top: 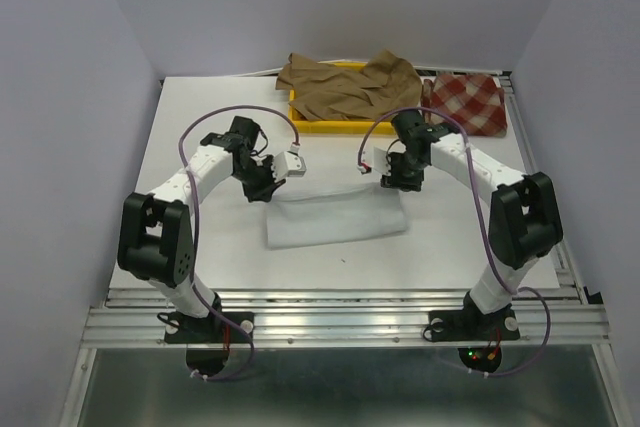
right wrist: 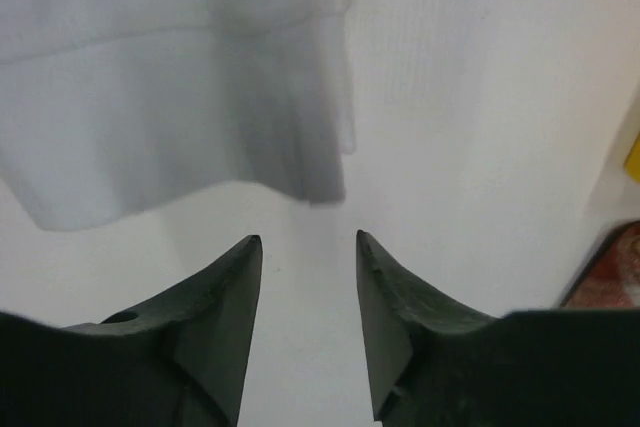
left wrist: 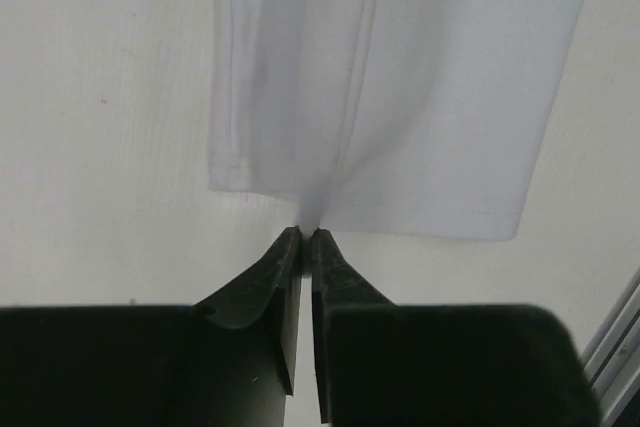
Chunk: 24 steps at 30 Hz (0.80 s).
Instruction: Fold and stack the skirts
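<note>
Table (top: 200, 127) holds everything: the brown pleated skirt (top: 345, 87) lies crumpled over the yellow tray (top: 320, 125) at the far edge, the white skirt (top: 335, 219) lies folded in the middle, and the checked skirt (top: 468, 102) sits far right. The left gripper (left wrist: 307, 235) pinches the white skirt's far left edge. The right gripper (right wrist: 308, 242) hangs open and empty just beside its far right corner.

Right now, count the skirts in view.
3: the white skirt mid-table, the tan skirt heaped on the yellow tray, the checked skirt right of it. More may hide beneath.
</note>
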{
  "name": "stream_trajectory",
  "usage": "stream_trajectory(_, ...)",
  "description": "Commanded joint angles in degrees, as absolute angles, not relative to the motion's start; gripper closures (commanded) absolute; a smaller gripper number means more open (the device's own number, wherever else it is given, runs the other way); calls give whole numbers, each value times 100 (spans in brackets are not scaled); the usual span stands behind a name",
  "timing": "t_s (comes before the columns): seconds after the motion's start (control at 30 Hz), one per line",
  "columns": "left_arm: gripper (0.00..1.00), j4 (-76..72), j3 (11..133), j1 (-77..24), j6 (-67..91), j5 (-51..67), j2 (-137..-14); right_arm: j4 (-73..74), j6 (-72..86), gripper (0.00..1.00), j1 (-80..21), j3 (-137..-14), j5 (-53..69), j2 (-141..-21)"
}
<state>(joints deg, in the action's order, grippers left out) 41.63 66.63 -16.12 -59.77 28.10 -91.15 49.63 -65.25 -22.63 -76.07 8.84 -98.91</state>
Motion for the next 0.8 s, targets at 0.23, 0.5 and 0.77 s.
stream_trajectory(0.23, 49, 3719, 6997, -1362, -5239, 2593, -9273, 4597, -5916, 36, -1872, -8973, 993, -10573)
stream_trajectory(0.5, 52, 3533, 6575, -1380, -4386, 2794, -8780, 4841, -5335, 40, -1811, -9342, 2028, -10862)
stream_trajectory(0.77, 67, 3332, 6197, -1898, -4035, 2875, -9017, 5098, -4948, 51, -1811, -9756, 2654, -11777)
